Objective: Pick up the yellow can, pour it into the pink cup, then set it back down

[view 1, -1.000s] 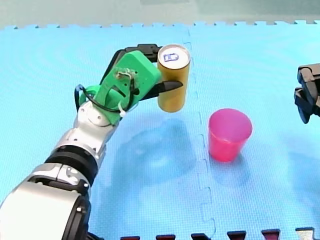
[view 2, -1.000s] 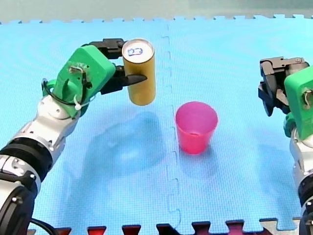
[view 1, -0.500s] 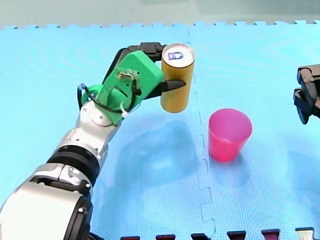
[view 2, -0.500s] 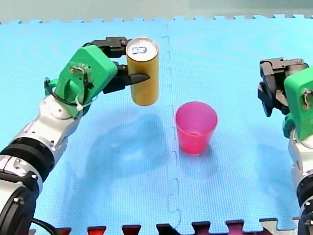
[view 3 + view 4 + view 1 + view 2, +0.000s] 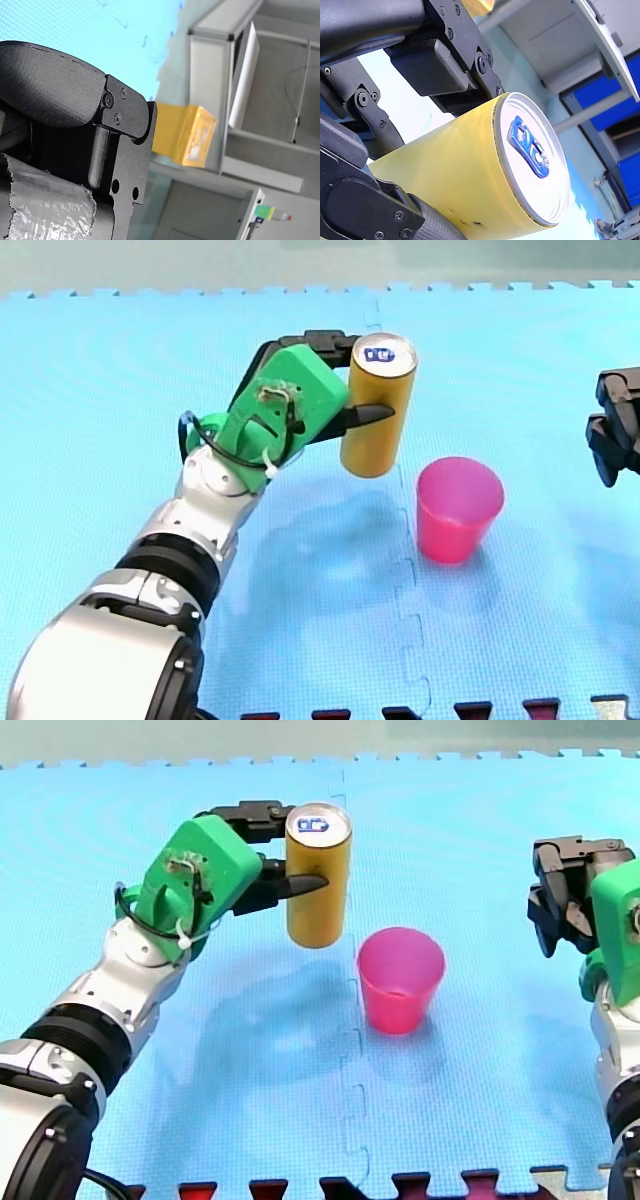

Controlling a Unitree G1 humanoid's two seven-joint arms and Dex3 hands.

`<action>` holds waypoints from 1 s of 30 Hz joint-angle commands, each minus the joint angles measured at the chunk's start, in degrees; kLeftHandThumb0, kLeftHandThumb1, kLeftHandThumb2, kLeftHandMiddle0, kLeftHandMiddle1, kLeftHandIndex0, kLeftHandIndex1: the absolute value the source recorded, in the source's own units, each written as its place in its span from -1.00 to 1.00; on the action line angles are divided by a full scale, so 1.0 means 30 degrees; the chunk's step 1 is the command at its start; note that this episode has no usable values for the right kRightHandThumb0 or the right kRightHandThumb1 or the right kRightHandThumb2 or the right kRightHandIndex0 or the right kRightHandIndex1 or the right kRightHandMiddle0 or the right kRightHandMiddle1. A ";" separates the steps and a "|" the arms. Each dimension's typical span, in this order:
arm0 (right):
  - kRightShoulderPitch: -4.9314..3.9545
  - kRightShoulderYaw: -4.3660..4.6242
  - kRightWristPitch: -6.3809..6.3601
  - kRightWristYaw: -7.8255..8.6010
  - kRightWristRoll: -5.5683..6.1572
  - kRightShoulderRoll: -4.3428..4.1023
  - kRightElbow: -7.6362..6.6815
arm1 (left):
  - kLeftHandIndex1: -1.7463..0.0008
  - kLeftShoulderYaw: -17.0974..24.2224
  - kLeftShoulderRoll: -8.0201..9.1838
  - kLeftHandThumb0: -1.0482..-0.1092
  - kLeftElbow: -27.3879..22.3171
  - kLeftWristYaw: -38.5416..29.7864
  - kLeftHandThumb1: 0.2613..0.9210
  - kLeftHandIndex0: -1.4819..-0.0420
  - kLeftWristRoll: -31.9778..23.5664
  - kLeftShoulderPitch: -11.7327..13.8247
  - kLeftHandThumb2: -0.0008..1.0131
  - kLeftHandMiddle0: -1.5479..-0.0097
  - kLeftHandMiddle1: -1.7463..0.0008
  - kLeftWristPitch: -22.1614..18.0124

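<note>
My left hand [image 5: 205, 870] is raised, fingers clamped round the upright yellow metal can [image 5: 318, 885], just left of the pink plastic cup [image 5: 400, 982]. Over there my right hand [image 5: 572, 895] hovers far right.

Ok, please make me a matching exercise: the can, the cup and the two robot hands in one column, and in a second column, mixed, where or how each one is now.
1. can
2. cup
3. left hand
4. right hand

A. stands on the blue mat
B. at the right side, apart from the cup
C. lifted off the mat, near upright, left of the cup
D. closed around the can

Pairs: 1-C, 2-A, 3-D, 4-B
</note>
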 commanded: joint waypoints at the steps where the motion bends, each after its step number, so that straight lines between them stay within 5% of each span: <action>1: -0.0086 -0.0054 -0.0046 0.0029 0.0098 -0.0058 -0.0042 | 1.00 0.0092 -0.0022 0.39 -0.0049 -0.0111 0.55 -0.60 -0.0159 -0.0238 -1.00 -0.75 1.00 0.0057; 17: -0.0129 -0.0363 -0.0039 0.0637 0.0553 0.0038 -0.0088 | 1.00 -0.0023 -0.0411 0.43 -0.0051 -0.0070 0.56 -0.61 -0.0099 -0.0379 -1.00 -0.77 0.99 0.0196; 30: 0.0011 -0.0219 -0.0236 0.0508 0.0380 0.0009 -0.0150 | 1.00 -0.1337 -0.0152 0.45 0.0058 0.1622 0.56 -0.59 0.1523 -0.0403 -1.00 -0.77 0.99 0.0337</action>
